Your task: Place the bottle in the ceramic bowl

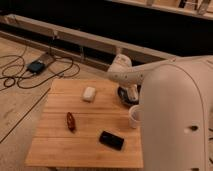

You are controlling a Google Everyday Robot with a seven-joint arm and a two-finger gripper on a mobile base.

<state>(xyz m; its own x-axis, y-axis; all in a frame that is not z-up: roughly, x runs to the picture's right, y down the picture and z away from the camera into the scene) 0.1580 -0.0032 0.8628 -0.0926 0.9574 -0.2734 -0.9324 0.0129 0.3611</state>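
Pale wooden table [60, 140], white block [89, 93], dark-red oblong [71, 121], black phone [111, 140], white cup [134, 116].

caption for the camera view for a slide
Robot gripper over the ceramic bowl on a wooden table, beside a white cup.
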